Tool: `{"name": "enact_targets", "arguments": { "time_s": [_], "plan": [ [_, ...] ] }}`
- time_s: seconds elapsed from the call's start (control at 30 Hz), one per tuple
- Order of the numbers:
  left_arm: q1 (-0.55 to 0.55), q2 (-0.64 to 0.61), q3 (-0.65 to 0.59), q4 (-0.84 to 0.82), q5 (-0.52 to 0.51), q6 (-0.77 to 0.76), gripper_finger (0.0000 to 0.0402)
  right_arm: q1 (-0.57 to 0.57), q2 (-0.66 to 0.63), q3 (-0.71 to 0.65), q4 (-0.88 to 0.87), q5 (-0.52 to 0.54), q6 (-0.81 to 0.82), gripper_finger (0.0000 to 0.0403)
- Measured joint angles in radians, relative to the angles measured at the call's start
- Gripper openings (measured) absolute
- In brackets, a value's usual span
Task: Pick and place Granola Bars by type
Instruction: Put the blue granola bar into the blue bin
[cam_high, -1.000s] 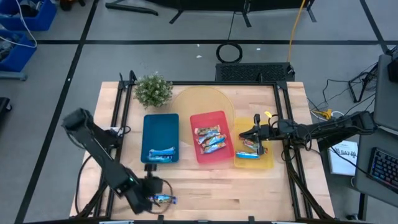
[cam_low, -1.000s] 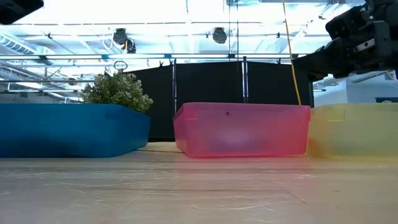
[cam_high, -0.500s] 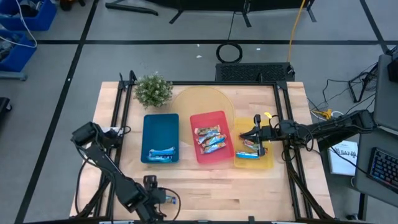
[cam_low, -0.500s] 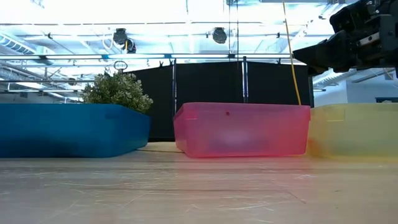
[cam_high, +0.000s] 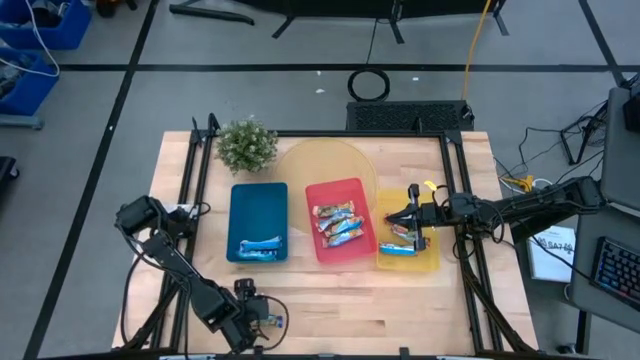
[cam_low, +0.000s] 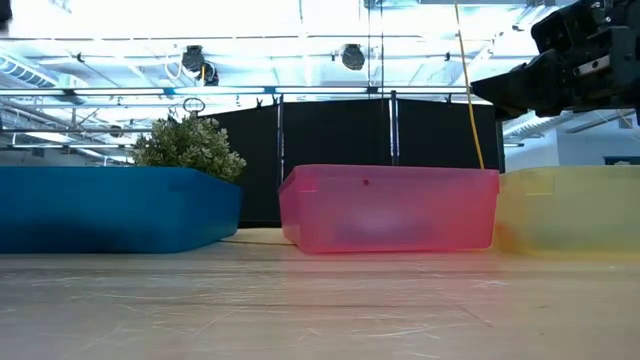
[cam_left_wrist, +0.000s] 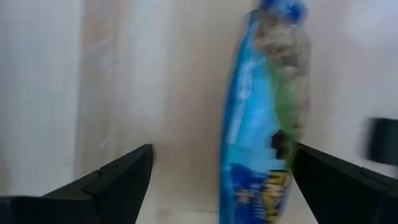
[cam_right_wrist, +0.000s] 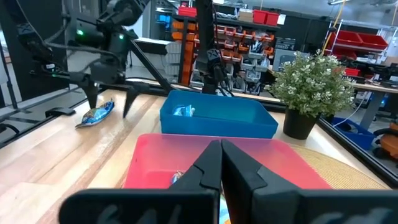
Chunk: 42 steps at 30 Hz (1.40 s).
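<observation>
The left tool (cam_high: 258, 318) hangs over the near edge of the surface (cam_high: 330, 310), fingers spread wide around a lone granola bar (cam_left_wrist: 267, 124) that lies flat on the wood, not gripped. The right tool (cam_high: 412, 212) sits over the yellow tray (cam_high: 432, 262), its fingers closed together and holding nothing. Two bars lie in the blue tray (cam_high: 258, 195), several bars (cam_high: 338, 225) in the red tray (cam_high: 345, 188), others (cam_high: 398, 248) in the yellow one

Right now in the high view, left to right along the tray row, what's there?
Blue tray → red tray → yellow tray, with the right hand over it.
</observation>
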Motion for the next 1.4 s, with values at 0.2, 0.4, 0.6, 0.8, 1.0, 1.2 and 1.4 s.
{"name": "enact_targets", "arguments": {
  "time_s": [0.2, 0.4, 0.6, 0.8, 1.0, 1.2, 1.4],
  "plan": [
    [0.01, -0.008, -0.077, 0.063, 0.003, -0.073, 0.0376, 0.0, 0.0, 0.0, 0.004, 0.001, -0.009, 0.0],
    [0.011, -0.006, -0.082, 0.068, -0.008, -0.051, 0.0333, 0.0, 0.0, 0.0, 0.005, 0.004, -0.019, 0.0],
    [0.019, -0.005, -0.083, 0.057, -0.015, -0.029, 0.0204, 0.0, 0.0, 0.0, 0.004, 0.004, -0.012, 0.0],
    [0.021, -0.039, -0.084, 0.067, -0.016, 0.04, 0.0072, 0.0, 0.0, 0.0, 0.004, 0.005, -0.012, 0.0],
    [0.024, -0.178, -0.085, 0.086, -0.104, 0.086, 0.0033, 0.0, 0.0, 0.0, 0.001, 0.005, -0.011, 0.0],
    [0.062, -0.384, -0.083, -0.023, -0.262, 0.176, 0.0054, 0.0, 0.0, 0.0, -0.003, 0.004, -0.008, 0.0],
    [0.219, -0.483, -0.083, -0.381, -0.318, 0.178, 0.0029, 0.0, 0.0, 0.0, -0.004, 0.005, -0.009, 0.0]
  ]
}}
